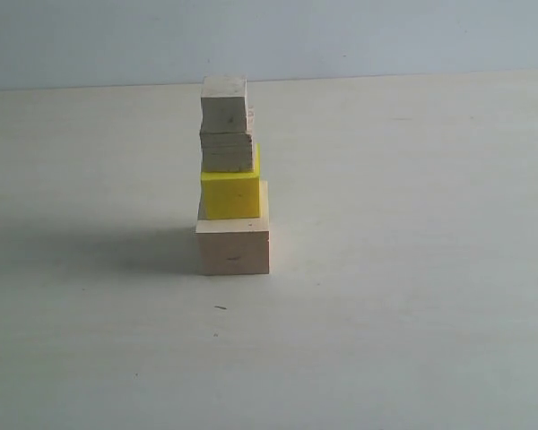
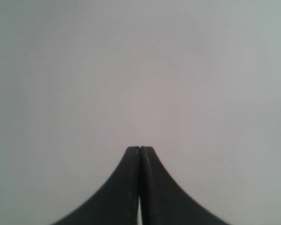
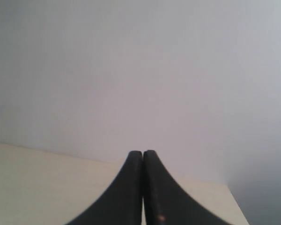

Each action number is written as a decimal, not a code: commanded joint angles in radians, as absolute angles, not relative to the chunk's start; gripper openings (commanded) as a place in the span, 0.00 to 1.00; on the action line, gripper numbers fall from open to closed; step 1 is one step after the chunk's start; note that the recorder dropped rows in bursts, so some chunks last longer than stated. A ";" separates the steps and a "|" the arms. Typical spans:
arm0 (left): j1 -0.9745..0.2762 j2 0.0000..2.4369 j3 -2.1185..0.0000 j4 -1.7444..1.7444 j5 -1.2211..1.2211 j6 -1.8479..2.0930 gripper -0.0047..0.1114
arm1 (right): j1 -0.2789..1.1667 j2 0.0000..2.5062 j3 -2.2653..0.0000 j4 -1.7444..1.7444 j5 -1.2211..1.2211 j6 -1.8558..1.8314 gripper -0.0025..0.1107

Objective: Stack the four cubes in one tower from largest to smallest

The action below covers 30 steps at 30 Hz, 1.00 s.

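Pale grey wall [image 1: 386, 36] is running behind a cream table [image 1: 412, 313], which is carrying only the tower.

Item 1: the tower [image 1: 229, 179], four cubes high, is standing upright just left of the table's middle in the exterior view and casting a shadow to its left.
- Large pale wooden cube [image 1: 233, 249] is sitting on the table as the base.
- Bright yellow cube [image 1: 230, 195] is resting on it, leaving a bare margin along the base's right side.
- Grain-lined wooden cube [image 1: 227, 152] is lying third.
- Small pale wooden cube [image 1: 224, 106] is topping the column.

Item 2: left tool [image 2: 140, 150], its jaws pressing together on nothing, is facing the plain wall.

Item 3: right tool [image 3: 143, 152], likewise closed and empty, is pointing over the table edge.
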<state>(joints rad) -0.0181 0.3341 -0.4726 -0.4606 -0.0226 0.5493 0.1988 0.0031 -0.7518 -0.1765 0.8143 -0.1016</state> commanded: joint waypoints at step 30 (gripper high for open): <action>0.059 0.000 -0.348 -0.104 0.385 0.034 0.04 | 0.197 0.000 -0.760 -0.105 0.823 -0.076 0.02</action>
<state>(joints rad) 0.0537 0.0035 -0.3295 -0.2156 0.3238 0.1786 0.1988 0.0031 -0.7518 -0.1147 0.8253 -0.0785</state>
